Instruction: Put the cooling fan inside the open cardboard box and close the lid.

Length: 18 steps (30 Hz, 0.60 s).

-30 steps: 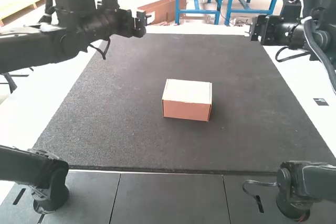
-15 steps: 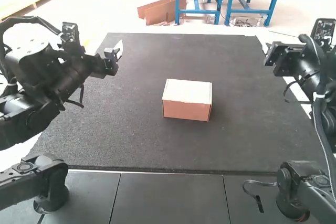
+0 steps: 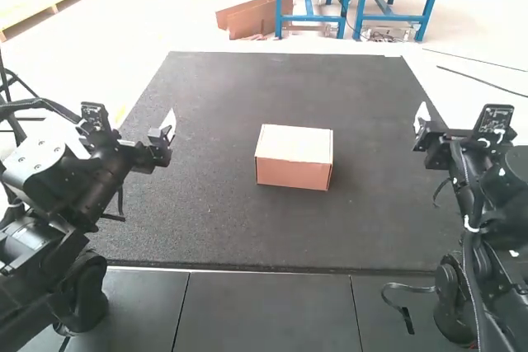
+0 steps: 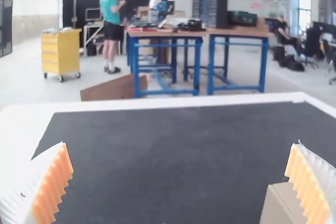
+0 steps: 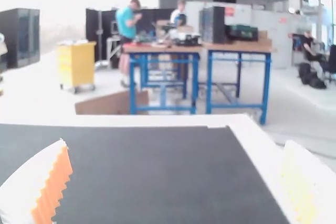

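Cardboard box is sitting at the middle of the counter, lid seemingly shut. I'm holding the left claw released near the left edge, the right claw released near the right edge.

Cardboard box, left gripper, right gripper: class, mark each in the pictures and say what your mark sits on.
cardboard box point(image 3: 294, 145), high view, middle of its closed top.
left gripper point(image 4: 179, 153), left wrist view, gap midway between its open fingertips.
right gripper point(image 5: 176, 148), right wrist view, gap midway between its open fingertips.

box central on mat
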Each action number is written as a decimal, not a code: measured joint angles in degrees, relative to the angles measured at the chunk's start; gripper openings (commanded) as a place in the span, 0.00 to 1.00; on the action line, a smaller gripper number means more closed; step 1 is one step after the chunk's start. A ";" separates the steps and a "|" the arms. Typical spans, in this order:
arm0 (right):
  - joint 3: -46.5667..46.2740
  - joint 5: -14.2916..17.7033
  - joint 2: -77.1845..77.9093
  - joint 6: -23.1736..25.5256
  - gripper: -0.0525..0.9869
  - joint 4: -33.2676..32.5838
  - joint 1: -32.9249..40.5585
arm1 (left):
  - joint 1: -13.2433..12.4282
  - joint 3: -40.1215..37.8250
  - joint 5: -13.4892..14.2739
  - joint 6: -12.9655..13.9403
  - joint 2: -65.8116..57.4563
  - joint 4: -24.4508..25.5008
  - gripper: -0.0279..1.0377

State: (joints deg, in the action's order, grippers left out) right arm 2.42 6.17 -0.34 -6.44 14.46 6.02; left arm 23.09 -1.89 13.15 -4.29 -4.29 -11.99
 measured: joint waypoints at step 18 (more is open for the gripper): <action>-2.21 -3.65 0.00 1.51 0.92 -13.62 -1.03 | -12.57 1.57 0.59 -3.63 3.72 10.58 0.92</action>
State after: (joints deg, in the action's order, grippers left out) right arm 0.21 2.52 -0.34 -4.93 0.84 4.99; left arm 10.52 -0.32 13.74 -7.92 -0.58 -1.41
